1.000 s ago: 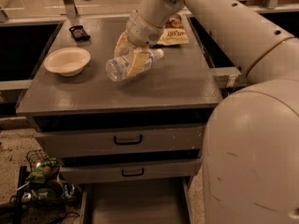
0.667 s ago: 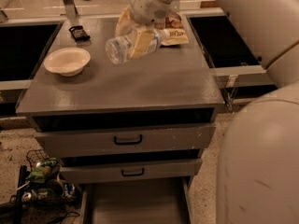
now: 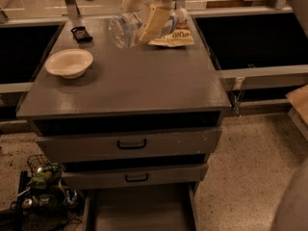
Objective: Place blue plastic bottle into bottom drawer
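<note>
the tool had lifted higher off the counter, clamped on the bottle. the bottom drawer sat open below, waiting.

Unreadable print on bag beside gripper

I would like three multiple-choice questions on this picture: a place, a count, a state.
1. Where is the blue plastic bottle? A on the floor; B in the gripper, above the cabinet top; C under the cabinet.
2. How many black handles show on drawers? A one; B two; C four.
3. The bottom drawer is: A open; B shut; C removed.
Key: 1 B, the gripper clamps it over the top; 2 B, one above the other; 3 A, its floor shows.
</note>
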Robot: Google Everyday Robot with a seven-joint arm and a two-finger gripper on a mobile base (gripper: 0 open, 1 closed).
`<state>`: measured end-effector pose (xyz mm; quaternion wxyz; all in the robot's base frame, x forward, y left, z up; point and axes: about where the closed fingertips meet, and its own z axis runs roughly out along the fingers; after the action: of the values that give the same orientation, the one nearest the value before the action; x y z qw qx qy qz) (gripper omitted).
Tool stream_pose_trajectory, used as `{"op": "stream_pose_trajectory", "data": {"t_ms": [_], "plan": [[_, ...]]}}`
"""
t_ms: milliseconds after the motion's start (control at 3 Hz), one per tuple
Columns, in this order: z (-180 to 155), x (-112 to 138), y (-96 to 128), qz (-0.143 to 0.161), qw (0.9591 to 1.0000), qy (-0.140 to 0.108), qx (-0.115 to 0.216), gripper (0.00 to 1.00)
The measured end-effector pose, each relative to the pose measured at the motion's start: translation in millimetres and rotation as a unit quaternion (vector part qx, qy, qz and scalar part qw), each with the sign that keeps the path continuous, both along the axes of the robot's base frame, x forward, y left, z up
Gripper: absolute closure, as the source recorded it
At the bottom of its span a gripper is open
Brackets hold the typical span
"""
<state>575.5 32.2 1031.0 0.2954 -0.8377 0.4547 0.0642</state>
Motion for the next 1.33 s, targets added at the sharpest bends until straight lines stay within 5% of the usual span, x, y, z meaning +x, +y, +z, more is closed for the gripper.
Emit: {"op": "stream_pose_trajectory", "data": {"t_ms": [333,667,1333], "plan": [[13,-36,-8,-0.004,0.9997,0.012,0.021,1.0],[7,-67,-21,-0.01,0.998,0.039,0.049,1.0],[-19,-131,-58,0.006,0.9941,0.054,0.094,1.0]]}}
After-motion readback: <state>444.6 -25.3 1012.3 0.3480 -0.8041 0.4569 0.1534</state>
